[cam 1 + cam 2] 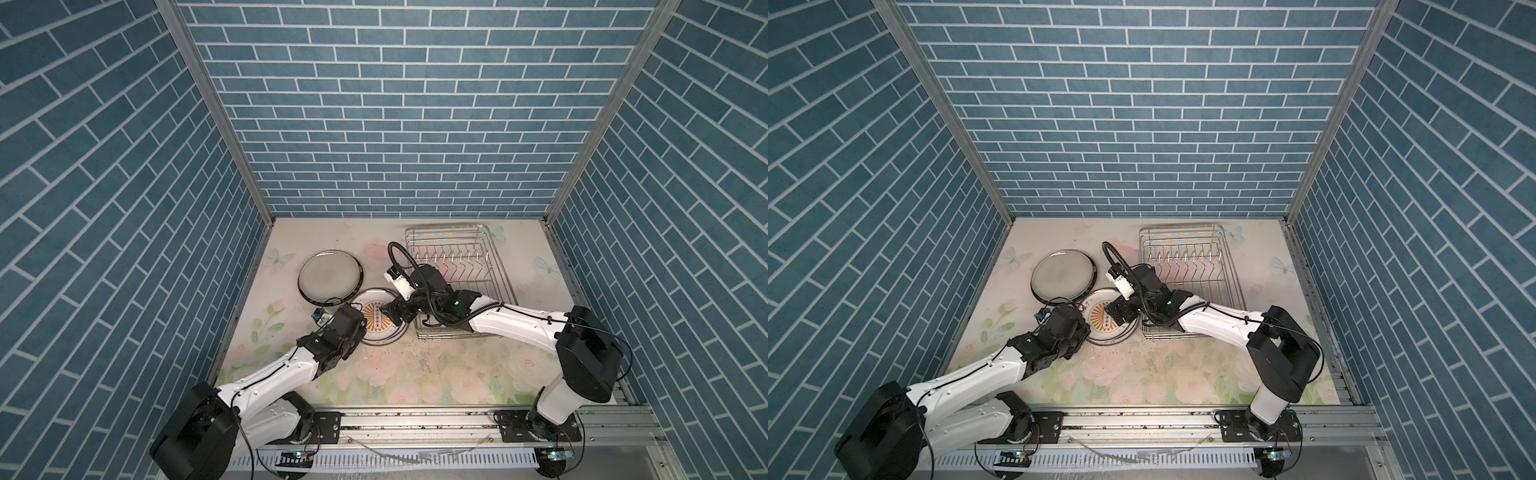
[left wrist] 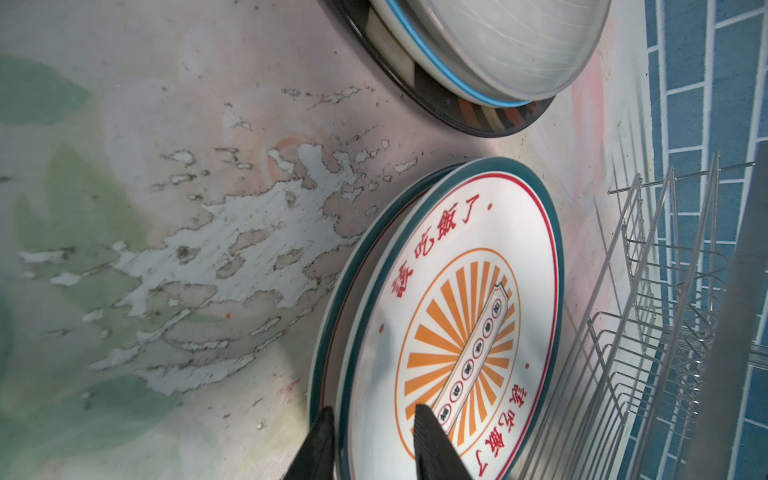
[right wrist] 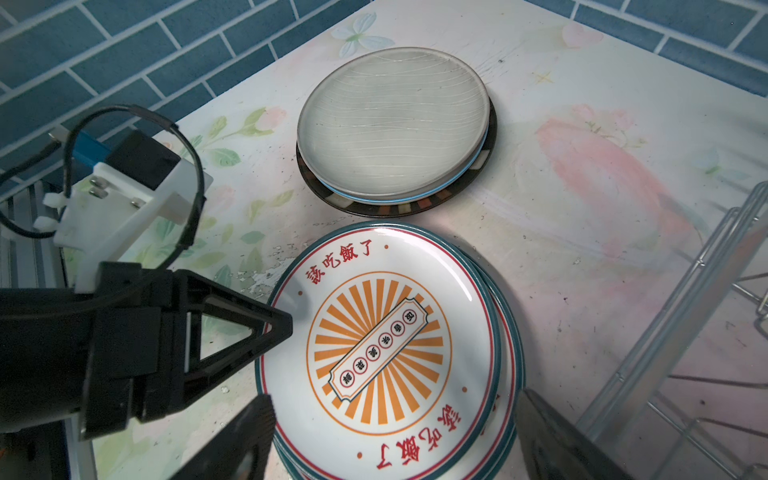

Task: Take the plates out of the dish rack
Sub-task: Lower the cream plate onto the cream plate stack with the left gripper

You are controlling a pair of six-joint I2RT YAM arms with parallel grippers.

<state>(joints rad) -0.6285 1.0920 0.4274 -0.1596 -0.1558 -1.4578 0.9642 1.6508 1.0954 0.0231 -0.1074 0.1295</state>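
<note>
The wire dish rack (image 1: 446, 227) (image 1: 1179, 227) stands at the back right with no plates between its prongs. Left of it, sunburst plates (image 1: 376, 322) (image 1: 1104, 322) (image 3: 382, 353) lie stacked flat on the table, the top one shifted off the lower ones. My left gripper (image 2: 374, 409) (image 1: 359, 328) is open a little, astride the top plate's rim (image 2: 343, 374), with one finger over its face. My right gripper (image 3: 395, 397) (image 1: 390, 313) hovers wide open above the stack, a finger on either side. A grey plate (image 1: 330, 274) (image 3: 392, 120) tops a second stack further back.
The grey plate rests on a blue-edged plate and a dark-rimmed one (image 3: 399, 208). The rack's near corner (image 3: 685, 311) (image 2: 648, 291) stands close beside the sunburst stack. Blue tiled walls (image 1: 395, 124) close in the back and both sides. The floral table cover (image 2: 249, 249) is worn through in patches.
</note>
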